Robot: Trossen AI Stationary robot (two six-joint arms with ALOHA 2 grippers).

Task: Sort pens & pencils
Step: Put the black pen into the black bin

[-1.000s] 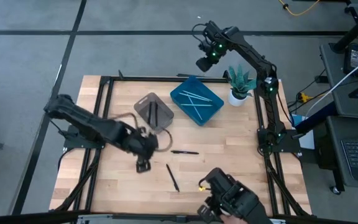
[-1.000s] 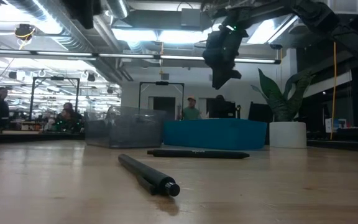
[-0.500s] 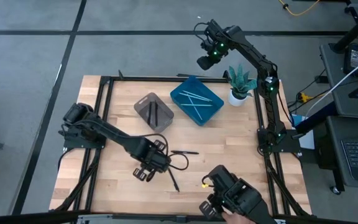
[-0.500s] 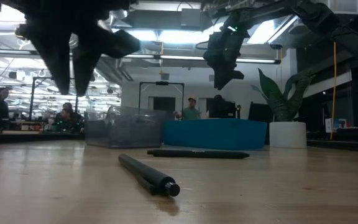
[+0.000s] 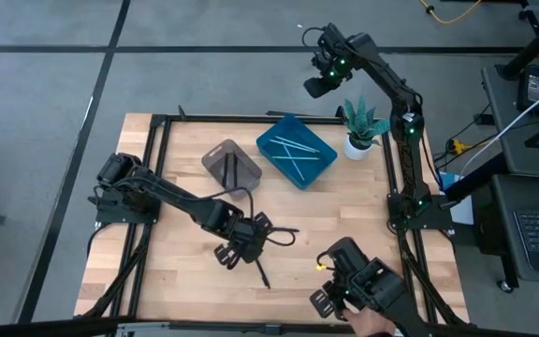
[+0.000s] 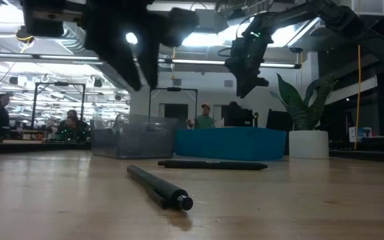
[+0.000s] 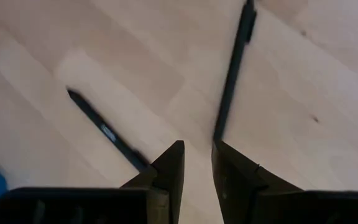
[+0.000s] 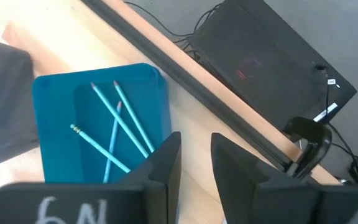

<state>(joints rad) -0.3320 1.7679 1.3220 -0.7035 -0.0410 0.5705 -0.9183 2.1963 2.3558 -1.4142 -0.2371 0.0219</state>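
Observation:
Two black sticks lie flat on the wooden table: one (image 5: 281,229) (image 6: 212,165) (image 7: 232,81) crosswise, the other (image 5: 261,269) (image 6: 159,188) (image 7: 104,132) nearer the near edge. My left gripper (image 5: 254,234) (image 6: 139,75) (image 7: 197,158) hovers above them, fingers a little apart, pointing down and holding nothing. More black sticks rest in the grey tray (image 5: 231,167). Several light blue sticks (image 8: 114,127) lie in the blue tray (image 5: 296,150) (image 8: 55,99). My right gripper (image 5: 316,88) (image 6: 247,80) (image 8: 194,152) hangs high beyond the table's far edge, narrowly open and empty.
A potted plant (image 5: 360,129) (image 6: 305,127) stands at the far right corner beside the blue tray. Black frame rails (image 5: 157,178) run along the table's sides. Another dark robot gripper (image 5: 358,290), a person's hand on it, is at the near edge. People (image 6: 204,117) stand in the room behind.
My left gripper has swept from the table's left half toward the right and the near edge, ending over the two black sticks; its arm has stretched out. The sticks and both trays have stayed where they were. My right gripper has drifted slightly right.

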